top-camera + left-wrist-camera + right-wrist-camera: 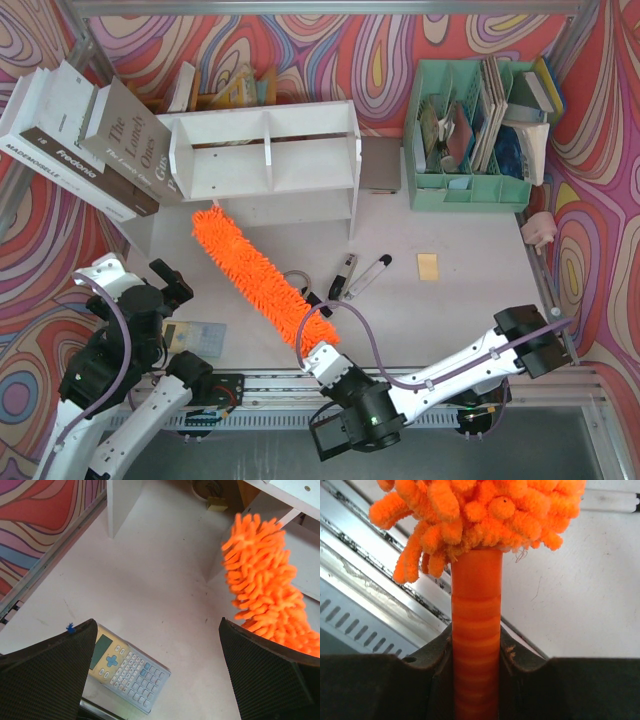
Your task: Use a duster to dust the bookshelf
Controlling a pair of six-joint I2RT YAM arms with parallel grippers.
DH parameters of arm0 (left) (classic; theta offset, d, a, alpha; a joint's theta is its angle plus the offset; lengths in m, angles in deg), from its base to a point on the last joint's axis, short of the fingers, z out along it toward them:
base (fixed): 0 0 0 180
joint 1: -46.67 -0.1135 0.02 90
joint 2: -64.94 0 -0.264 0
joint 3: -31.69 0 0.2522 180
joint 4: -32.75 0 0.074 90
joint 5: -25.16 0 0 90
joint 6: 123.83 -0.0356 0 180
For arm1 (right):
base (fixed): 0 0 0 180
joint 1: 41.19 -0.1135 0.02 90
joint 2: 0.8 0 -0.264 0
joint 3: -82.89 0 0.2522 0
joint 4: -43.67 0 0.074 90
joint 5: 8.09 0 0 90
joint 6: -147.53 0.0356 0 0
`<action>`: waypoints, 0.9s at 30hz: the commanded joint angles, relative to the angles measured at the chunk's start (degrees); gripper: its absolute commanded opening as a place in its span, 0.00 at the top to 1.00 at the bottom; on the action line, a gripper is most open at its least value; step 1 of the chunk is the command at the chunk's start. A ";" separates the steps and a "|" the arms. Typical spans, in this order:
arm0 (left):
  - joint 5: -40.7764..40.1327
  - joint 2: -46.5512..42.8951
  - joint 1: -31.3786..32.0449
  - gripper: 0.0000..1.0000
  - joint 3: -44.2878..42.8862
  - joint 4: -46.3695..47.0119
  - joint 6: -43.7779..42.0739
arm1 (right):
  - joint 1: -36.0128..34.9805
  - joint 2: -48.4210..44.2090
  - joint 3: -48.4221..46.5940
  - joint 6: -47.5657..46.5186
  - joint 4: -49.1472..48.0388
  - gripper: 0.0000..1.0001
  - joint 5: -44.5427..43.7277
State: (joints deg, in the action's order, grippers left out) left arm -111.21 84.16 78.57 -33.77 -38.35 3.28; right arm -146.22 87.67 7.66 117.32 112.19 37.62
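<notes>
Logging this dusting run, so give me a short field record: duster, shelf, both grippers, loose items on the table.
bookshelf: white, two tiers, standing at the back
duster: orange, slanting from the near edge toward the bookshelf's lower left
right gripper: jaws shut on the duster's handle
left gripper: jaws open, empty, above a calculator
duster-shelf contact: cannot tell
loose items: two pens, yellow note
</notes>
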 commanded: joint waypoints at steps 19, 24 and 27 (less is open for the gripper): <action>-1.12 -0.50 0.36 0.02 -0.33 -0.75 0.07 | 3.50 0.39 8.79 -3.69 -10.91 1.00 4.58; -1.10 -0.51 0.35 0.02 -0.32 -0.82 -0.02 | 3.72 -1.92 3.41 -1.29 -4.42 1.00 -1.57; -1.09 -0.50 0.33 0.02 -0.41 -0.75 -0.02 | 3.71 -2.93 0.01 -0.29 0.24 1.00 -4.48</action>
State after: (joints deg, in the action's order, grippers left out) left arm -111.21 83.94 78.57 -33.77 -38.35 3.28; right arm -142.64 87.91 12.86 113.89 106.09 42.88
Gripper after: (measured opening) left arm 0.984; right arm 0.335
